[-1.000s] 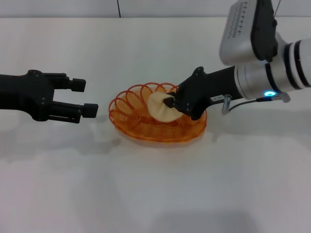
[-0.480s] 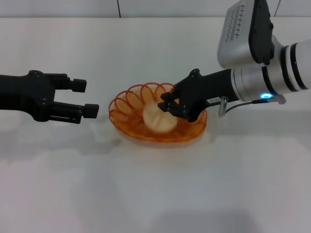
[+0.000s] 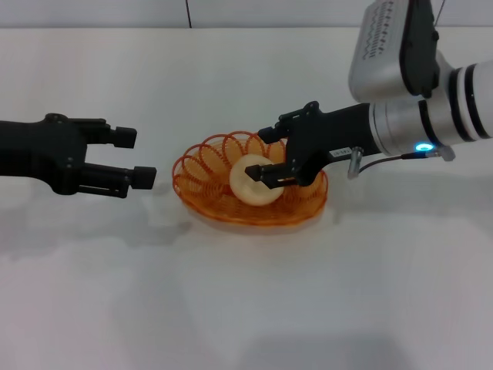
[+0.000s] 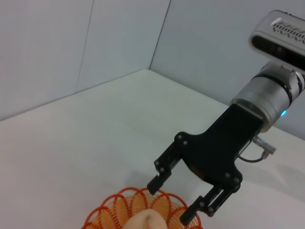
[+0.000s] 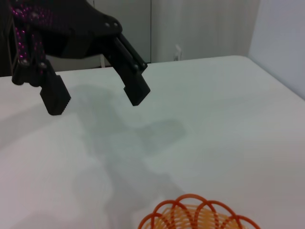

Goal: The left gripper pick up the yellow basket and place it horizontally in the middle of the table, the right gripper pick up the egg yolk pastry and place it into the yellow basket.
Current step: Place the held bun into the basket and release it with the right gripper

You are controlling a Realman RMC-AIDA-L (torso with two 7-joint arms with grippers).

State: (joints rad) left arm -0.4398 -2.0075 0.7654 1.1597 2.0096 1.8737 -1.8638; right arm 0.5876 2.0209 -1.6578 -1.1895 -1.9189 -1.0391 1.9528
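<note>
The orange basket [image 3: 202, 183] lies flat in the middle of the table [image 3: 246, 301]. The egg yolk pastry [image 3: 258, 183] rests inside it. My right gripper [image 3: 261, 155] is open, reaching in from the right, its fingers spread just over the pastry and not holding it. My left gripper [image 3: 136, 157] is open and empty, a short way left of the basket. The left wrist view shows the right gripper [image 4: 174, 196] open above the basket [image 4: 114, 213] and pastry [image 4: 147, 222]. The right wrist view shows the left gripper [image 5: 95, 98] open beyond the basket's rim [image 5: 190, 212].
The white tabletop has nothing else on it. A grey wall [image 3: 92, 11] runs along its far edge.
My right gripper opened and let go of the pastry, which dropped from its fingers into the basket. The left arm has not moved.
</note>
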